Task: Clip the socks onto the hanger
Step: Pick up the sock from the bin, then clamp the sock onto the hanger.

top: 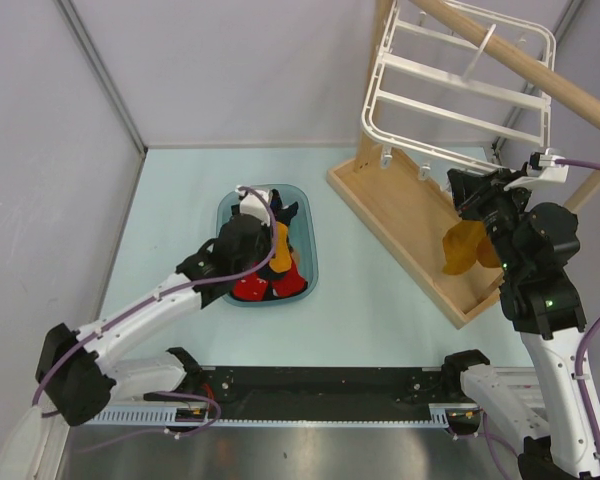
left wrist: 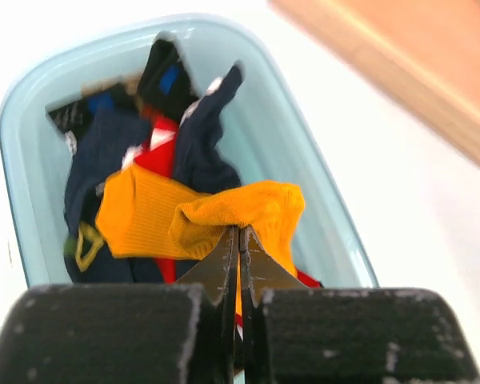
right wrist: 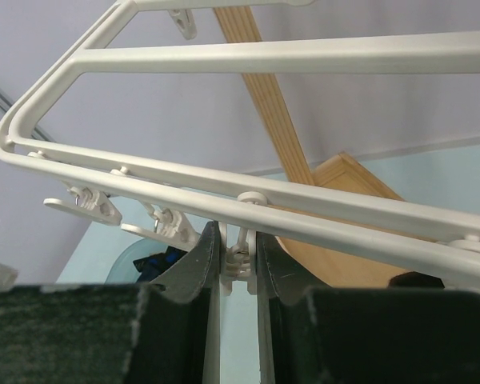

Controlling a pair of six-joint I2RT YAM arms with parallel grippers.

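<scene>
1. Table (top: 380,320): pale blue-green surface. It carries everything listed below.
2. Wooden rack (top: 410,220): flat base board at the right rear, with uprights and a round rod (top: 540,75) running overhead.
3. Hanger (right wrist: 304,54): white plastic frame with cross bars, hooked over the rod and hanging tilted above the rack base. A row of small clips dangles from its lower rail.
4. Left arm (top: 150,305): reaches forward over the tub. Right arm (top: 540,270): raised to the hanger's lower rail.
5. Tub (left wrist: 304,152): translucent light blue, on the table left of the rack. It holds a mixed heap of navy socks (left wrist: 200,152), a red sock (left wrist: 156,156) and mustard fabric.
6. Mustard sock (left wrist: 224,212): lies on top of the heap in the tub, with a raised fold.
7. Second mustard sock (top: 463,248): hangs over the rack base, just below the right gripper. Whether a clip or the fingers hold it cannot be told.
8. Left gripper (left wrist: 238,240): fingers pressed fully together, pinching the raised fold of the mustard sock in the tub.
9. Right gripper (right wrist: 236,240): fingers set narrow, closed on one clip (right wrist: 238,260) hanging from the lower rail.
10. Neighbouring clips (right wrist: 92,206): hang free to the left on the same rail.
</scene>
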